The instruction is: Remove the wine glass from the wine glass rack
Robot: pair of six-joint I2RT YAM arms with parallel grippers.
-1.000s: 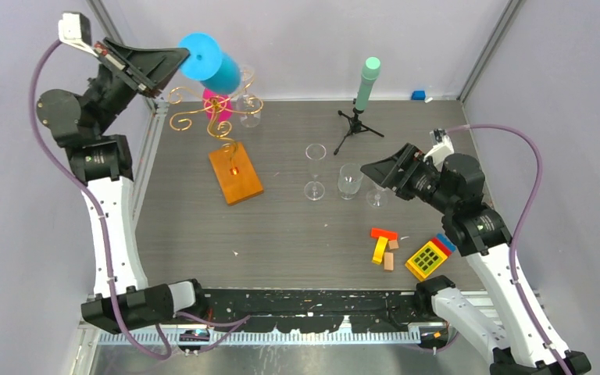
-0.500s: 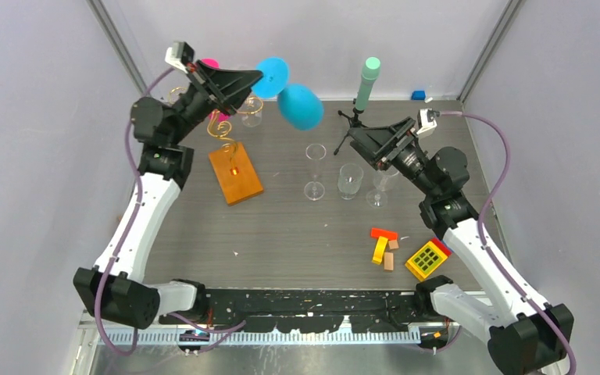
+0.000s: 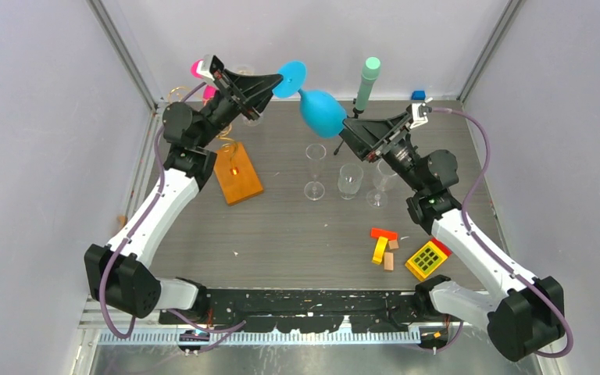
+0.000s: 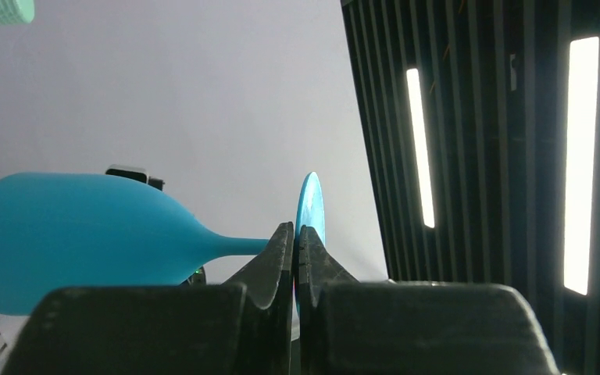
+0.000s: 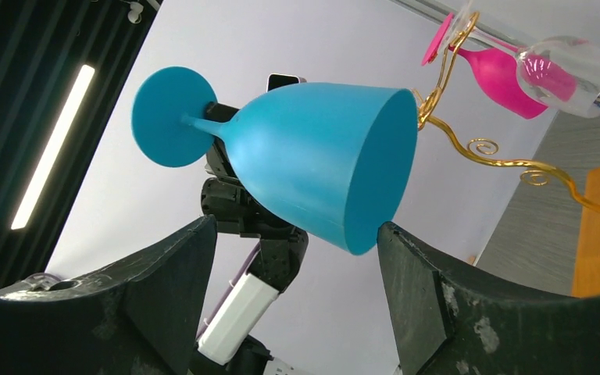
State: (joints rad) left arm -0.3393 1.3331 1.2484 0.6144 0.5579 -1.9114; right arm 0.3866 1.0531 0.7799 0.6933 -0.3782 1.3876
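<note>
So the blue wine glass [image 3: 322, 112] lies sideways, left hand [image 3: 276, 81] pinched shut on its foot, bowl seemingly just inside the wide-open, empty right hand [image 3: 349, 130].

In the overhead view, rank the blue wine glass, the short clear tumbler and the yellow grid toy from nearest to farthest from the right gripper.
1. Blue wine glass: bowl between the right gripper fingers, which are open.
2. Short clear tumbler: centre, nearer the bases.
3. Yellow grid toy: front right.
</note>
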